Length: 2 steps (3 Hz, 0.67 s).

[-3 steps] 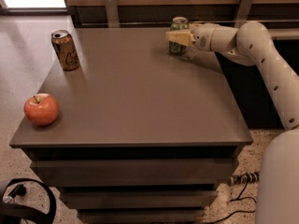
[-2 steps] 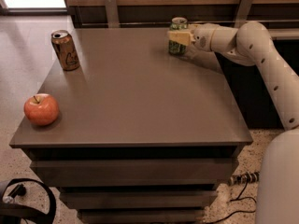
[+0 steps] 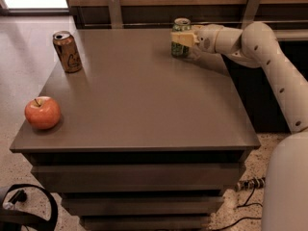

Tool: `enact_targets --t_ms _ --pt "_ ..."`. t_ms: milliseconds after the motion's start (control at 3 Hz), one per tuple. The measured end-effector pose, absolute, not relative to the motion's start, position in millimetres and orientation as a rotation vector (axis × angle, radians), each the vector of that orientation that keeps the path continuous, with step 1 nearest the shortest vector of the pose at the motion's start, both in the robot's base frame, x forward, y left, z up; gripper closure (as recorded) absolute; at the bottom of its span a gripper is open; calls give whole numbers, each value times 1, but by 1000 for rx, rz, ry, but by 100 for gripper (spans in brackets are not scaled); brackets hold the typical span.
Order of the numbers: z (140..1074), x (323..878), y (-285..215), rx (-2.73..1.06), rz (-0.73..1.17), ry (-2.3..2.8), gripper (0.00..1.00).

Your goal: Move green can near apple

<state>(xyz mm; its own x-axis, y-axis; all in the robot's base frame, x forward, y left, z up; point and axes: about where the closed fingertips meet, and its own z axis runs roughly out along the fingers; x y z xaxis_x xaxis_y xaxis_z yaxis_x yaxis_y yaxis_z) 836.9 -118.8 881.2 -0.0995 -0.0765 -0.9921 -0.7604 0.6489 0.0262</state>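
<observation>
The gripper [image 3: 183, 38] sits at the far right of the tabletop [image 3: 144, 105], by the back edge. It is pinching the green can [image 3: 180, 50]: one pale finger [image 3: 184, 39] lies flat across the can's front at mid-height, and the other is hidden behind the can. The can is upright, long axis vertical, silver top up. Its base rests on the table.

The key relation is that the apple [image 3: 43, 112] lies well apart from the can, diagonally across the table at the near left corner, stem up. So the carry probably has to run from back-right to front-left over bare tabletop. Only one arm [image 3: 269, 57] is present, so there is no choice of reach. It comes in from the right side, with the forearm roughly level and the wrist pointing left toward the can.

The brown-gold can [image 3: 67, 52] stands upright at the far left, near the left edge. It is off the straight diagonal but on the same side as the apple, so a wide swing left could clip it. A set-down should prob. land beside the apple w/o nudging it, since a round fruit rolls easily and the corner is close.

Counts:
- Green can: 1
- Brown-gold can: 1
- Apple: 1
- Table: 1
- Arm w/ gripper: 1
</observation>
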Motion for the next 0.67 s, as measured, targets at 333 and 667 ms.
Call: enact_targets --t_ms 333,667 --pt "888 833 -110 -733 688 1594 100" --pt "908 815 -88 -809 708 1608 100"
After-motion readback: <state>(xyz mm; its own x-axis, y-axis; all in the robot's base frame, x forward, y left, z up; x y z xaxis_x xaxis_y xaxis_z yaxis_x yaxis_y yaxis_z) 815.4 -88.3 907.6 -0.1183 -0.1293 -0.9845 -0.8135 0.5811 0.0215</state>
